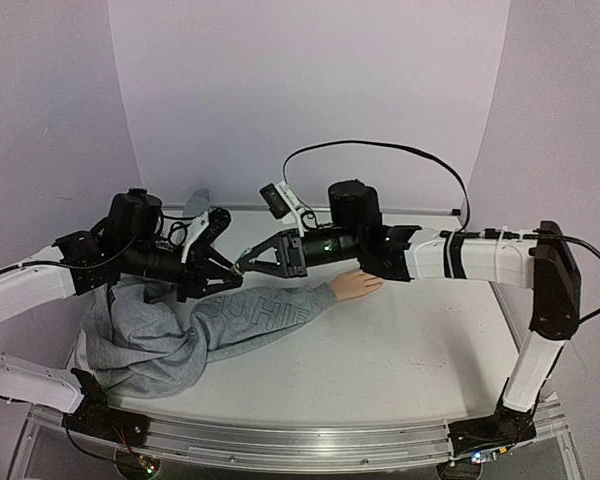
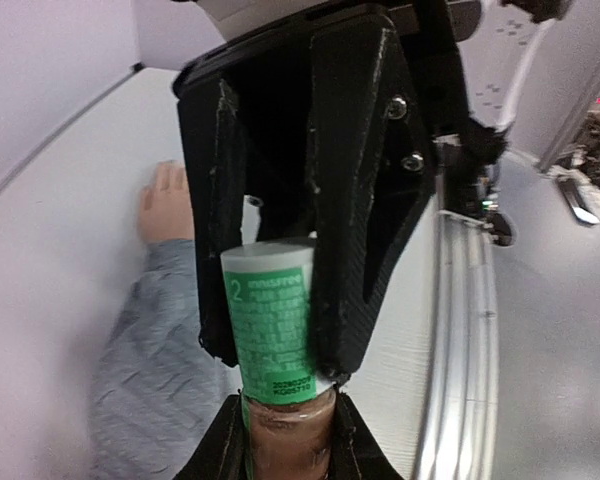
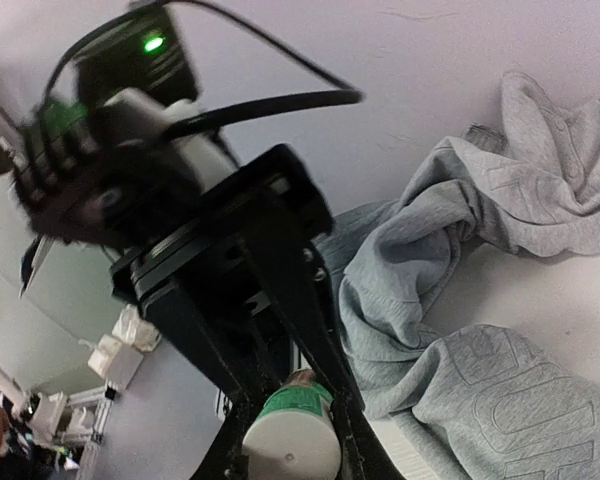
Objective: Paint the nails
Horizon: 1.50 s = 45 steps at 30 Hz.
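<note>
From above, the left gripper and right gripper meet tip to tip over the grey sweatshirt sleeve. What sits between them is too small to tell here. The peach mannequin hand lies flat on the white table, off to the right of the meeting point and under the right arm. Its nails cannot be made out.

In the left wrist view, the left gripper is clenched on a small brown glass polish bottle. The bottle's white cap with a green printed label points away and is clamped between the right gripper's black fingers.

In the right wrist view, the cap's round white end faces the camera, pinched between the right fingers, with crumpled sweatshirt fabric beyond.

The next move is probably unscrewing. The bottle appears to lie nearly level above the sleeve, so polish could run out onto the cloth once it is open. If the left grip slips, the bottle would simply turn with the cap.
</note>
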{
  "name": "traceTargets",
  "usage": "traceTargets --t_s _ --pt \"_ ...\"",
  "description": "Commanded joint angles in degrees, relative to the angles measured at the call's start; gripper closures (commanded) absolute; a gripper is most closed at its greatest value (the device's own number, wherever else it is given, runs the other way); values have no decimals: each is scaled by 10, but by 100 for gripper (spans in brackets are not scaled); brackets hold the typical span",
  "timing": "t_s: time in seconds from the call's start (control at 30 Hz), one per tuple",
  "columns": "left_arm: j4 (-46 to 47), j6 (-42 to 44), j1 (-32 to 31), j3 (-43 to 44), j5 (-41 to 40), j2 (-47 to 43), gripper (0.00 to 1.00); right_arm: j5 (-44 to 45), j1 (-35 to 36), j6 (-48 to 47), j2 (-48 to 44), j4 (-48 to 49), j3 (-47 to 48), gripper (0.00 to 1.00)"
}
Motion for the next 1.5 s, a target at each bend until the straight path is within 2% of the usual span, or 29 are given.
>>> traceTargets --t_s 0.0,0.1,0.3,0.37,0.47,0.57,0.6,0.73,0.9,1.2,1.47 --pt "95 -42 -2 74 288 17 100 -105 18 -163 -65 -44 -25 99" --pt "97 -49 -3 92 308 22 100 -98 24 -163 -90 -41 -44 96" --pt "104 -40 -3 92 239 13 100 -31 28 -136 -104 -38 -48 74" --pt "106 -34 -3 86 215 10 100 1 28 -119 -105 -36 -42 60" --pt "109 -23 -3 68 171 -6 100 53 27 -88 -110 -37 -37 33" --pt "110 -7 -4 48 119 -24 100 82 26 -59 -121 -43 -34 17" --pt "109 -1 -3 41 103 -29 100 84 26 -49 -123 -47 -33 15" --pt "108 19 -3 19 61 -43 100 84 27 -4 -124 -60 -23 13" --pt "105 41 -3 4 47 -49 100 91 26 50 -112 -67 4 15" --pt "77 62 -3 0 38 -57 100 60 26 77 -82 -75 47 25" --pt "53 66 -3 4 35 -62 100 42 26 74 -60 -84 64 43"
